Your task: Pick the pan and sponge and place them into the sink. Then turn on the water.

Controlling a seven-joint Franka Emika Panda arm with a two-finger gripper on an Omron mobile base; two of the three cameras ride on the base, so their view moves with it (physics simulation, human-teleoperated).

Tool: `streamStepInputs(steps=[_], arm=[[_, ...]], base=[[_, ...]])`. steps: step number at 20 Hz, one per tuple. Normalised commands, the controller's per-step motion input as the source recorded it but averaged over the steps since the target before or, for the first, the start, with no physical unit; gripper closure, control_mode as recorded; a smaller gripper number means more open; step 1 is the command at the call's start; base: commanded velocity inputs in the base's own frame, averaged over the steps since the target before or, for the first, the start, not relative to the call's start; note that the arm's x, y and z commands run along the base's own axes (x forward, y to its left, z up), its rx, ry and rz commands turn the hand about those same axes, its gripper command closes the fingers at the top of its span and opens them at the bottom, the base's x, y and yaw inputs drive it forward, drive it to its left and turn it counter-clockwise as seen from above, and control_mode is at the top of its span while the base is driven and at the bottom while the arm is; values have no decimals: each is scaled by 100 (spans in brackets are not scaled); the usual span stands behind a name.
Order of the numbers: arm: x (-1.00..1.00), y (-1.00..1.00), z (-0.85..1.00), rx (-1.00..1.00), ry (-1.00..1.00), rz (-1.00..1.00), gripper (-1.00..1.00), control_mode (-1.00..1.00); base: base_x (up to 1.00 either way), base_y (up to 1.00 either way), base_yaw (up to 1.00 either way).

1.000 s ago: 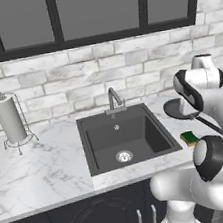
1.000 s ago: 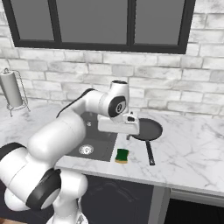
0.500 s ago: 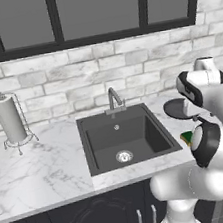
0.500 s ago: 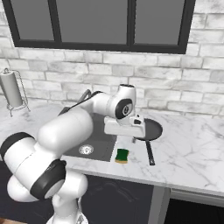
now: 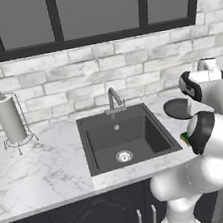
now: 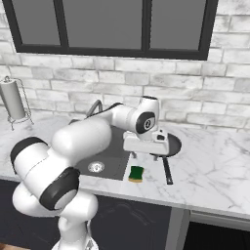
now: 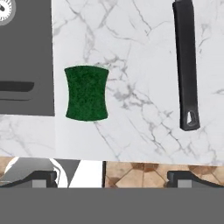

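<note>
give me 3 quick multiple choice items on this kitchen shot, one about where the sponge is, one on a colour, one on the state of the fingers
1. Where does the sponge lie?
A. in the sink basin
B. on the counter between the sink and the pan handle
C. inside the pan

2. What colour is the sponge's top face?
A. green
B. red
C. white

3. How does the gripper stand?
A. fingers shut on the sponge
B. fingers shut on the pan handle
C. fingers open, holding nothing

Answers: 1 B, the hand view shows it on the marble with the sink to one side and the handle to the other. 2 A, it is dark green there. 3 C, the fingers stand wide apart, with nothing between them.
</note>
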Motion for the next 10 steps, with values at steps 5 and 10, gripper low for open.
streamStepInputs(steps=[5,10], arm=[[19,-22,-9,4,0,6,-100,-100],[19,-21,-14,2,4,5,-100,-100]], base=[[0,0,0],[0,0,0]])
